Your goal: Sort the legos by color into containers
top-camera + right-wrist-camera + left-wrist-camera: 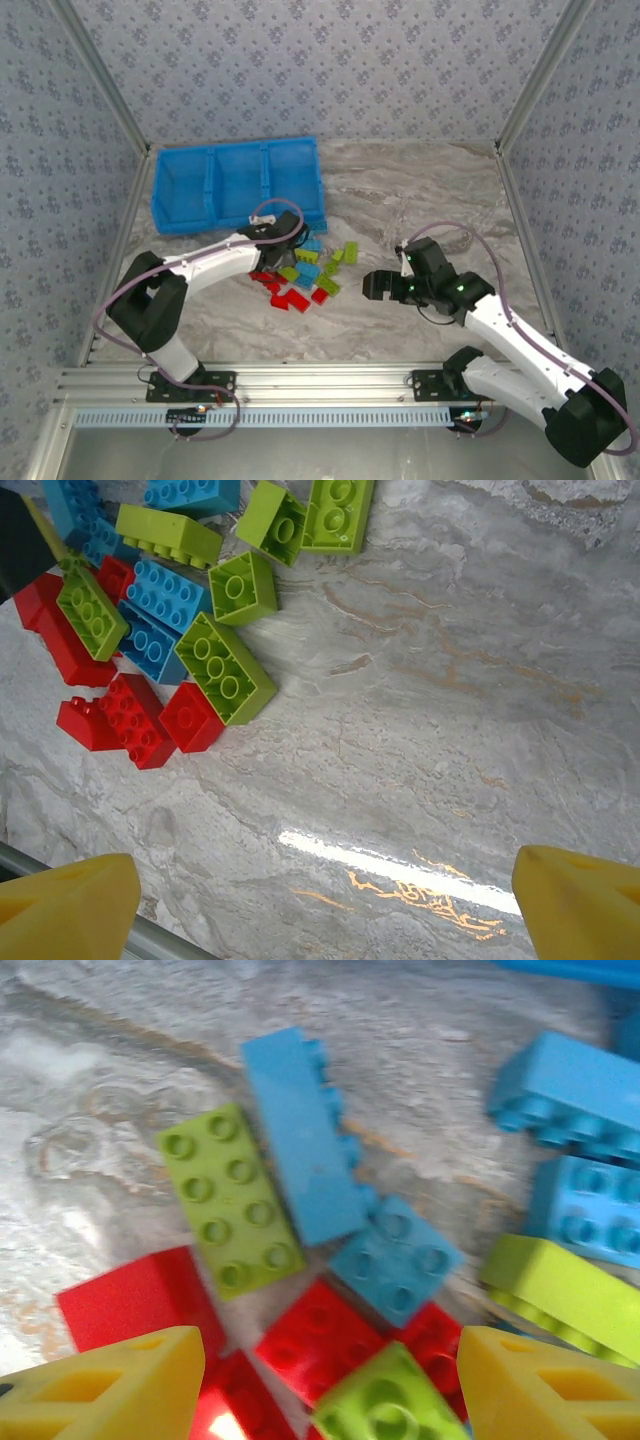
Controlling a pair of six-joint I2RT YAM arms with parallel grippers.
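While moving above the legos (305, 272) just off the near right corner of the tray (180, 222), left gripper (330, 1390) jaws drawn roughly halfway in, over a lime green brick (385, 1408) and the red brick (320, 1345) touching it. Yellow fingertips (110, 1390) passing above that pair, presumably to lift one piece clear of its neighbours. Looks like the pick step, with sorting not begun: all three compartments of the tray bare. Heaped against one another in front of the tray's right compartment, reds on the side away from the tray, light blue and lime green mingled on the side toward it, so a crowded grasp and some risk of dragging a second brick along. Well apart from the tray, farther right and over the table (450, 680), right gripper (375, 285) spread wide with nothing between its fingers, probably parked there to leave the heap free for the reaching side
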